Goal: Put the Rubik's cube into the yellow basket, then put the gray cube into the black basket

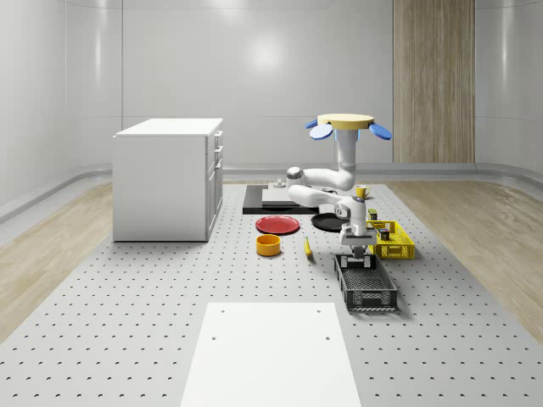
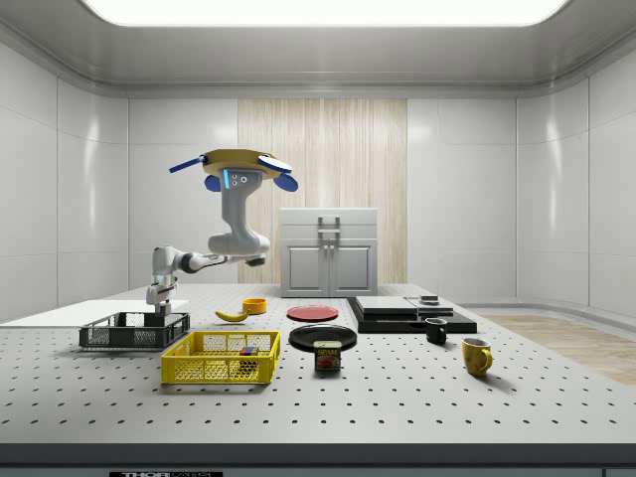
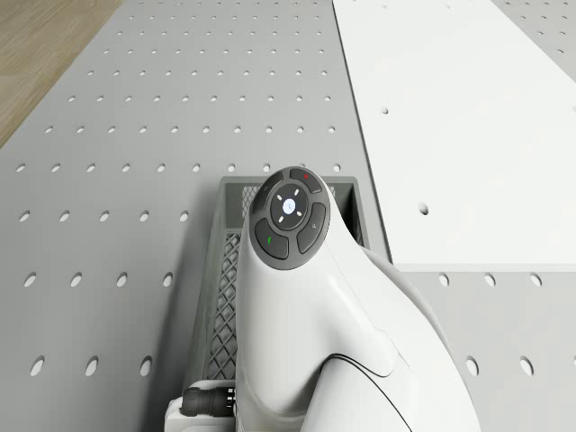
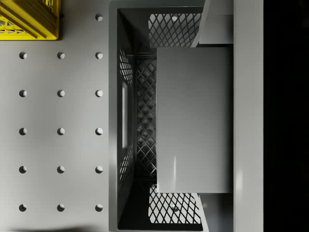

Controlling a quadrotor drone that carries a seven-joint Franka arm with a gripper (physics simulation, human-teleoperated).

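Drone (image 1: pixel 345 125) hovers over the table (image 1: pixel 127 322) — gripper (image 1: pixel 357 258) clamps the gray cube (image 4: pixel 193 120), directly above the black basket (image 1: pixel 366 286); yellow basket (image 1: pixel 392 240) beside.

My drone body (image 2: pixel 237 165) is a yellow disc with blue rotor blades and a small blue light on its front. My arm (image 1: pixel 344 174) is glossy white with grey joints. Near my wrist sits a dark round button pad (image 3: pixel 288 216) with a white centre light.
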